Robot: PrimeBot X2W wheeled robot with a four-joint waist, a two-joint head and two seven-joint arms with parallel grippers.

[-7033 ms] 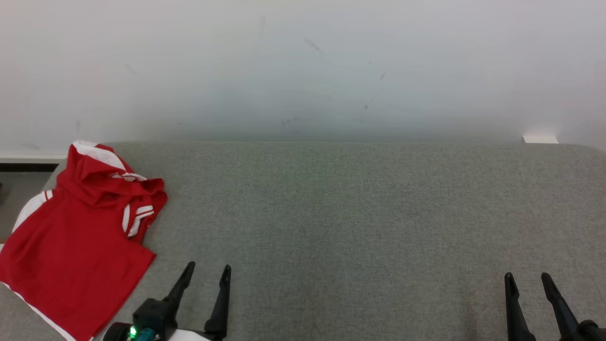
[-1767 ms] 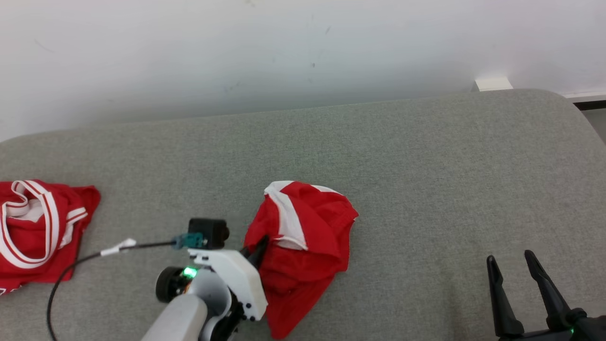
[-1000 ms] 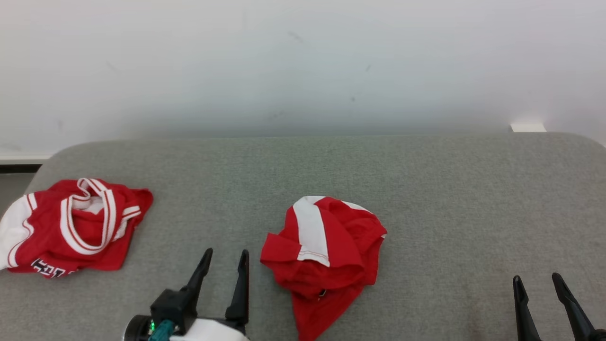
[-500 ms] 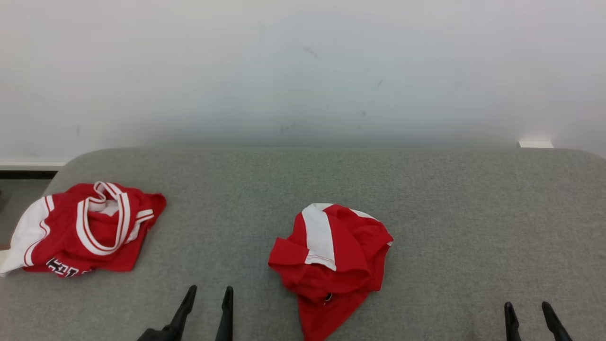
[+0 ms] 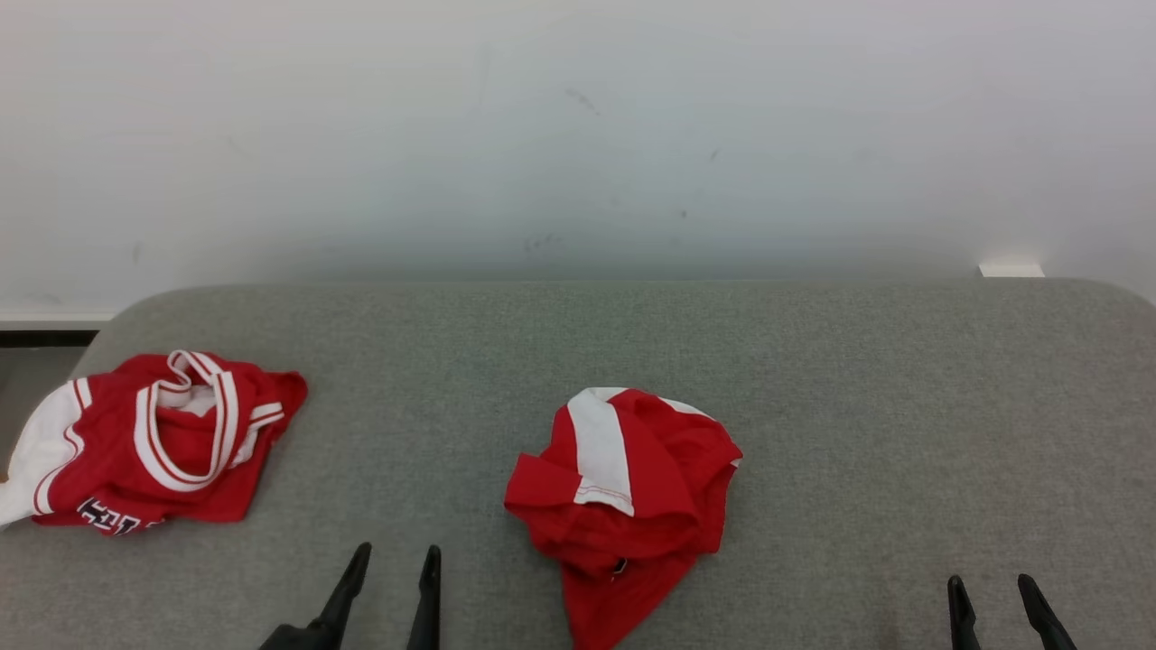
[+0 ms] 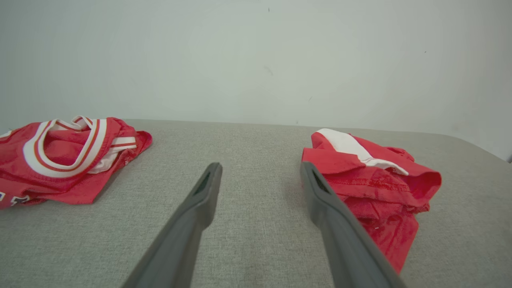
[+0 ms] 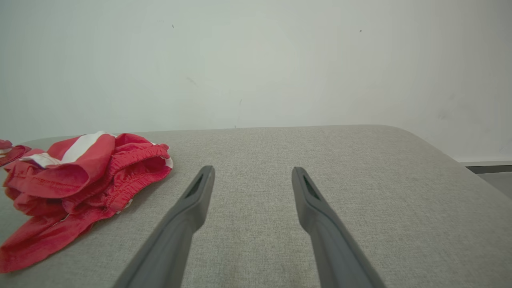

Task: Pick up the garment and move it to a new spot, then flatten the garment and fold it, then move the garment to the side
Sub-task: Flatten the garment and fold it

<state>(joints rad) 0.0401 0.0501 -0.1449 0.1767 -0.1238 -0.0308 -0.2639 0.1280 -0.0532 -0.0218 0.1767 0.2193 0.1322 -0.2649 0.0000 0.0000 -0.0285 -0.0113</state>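
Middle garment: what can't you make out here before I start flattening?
Middle garment: bunched, its own folds hide its shape; head view's bottom edge cuts its tip.
Left garment: dark lettering partly tucked under a fold, unreadable; left wrist view's edge crops it.
Left gripper, right gripper: head view's bottom edge cuts off all but the fingers.

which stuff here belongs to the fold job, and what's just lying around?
Job:
- crumpled red garment, mid-surface, probably the one to flatten
- left gripper and right gripper, both open, empty
- grey padded surface

Lying about:
- red jersey, bunched at the left end
- small white block by the wall
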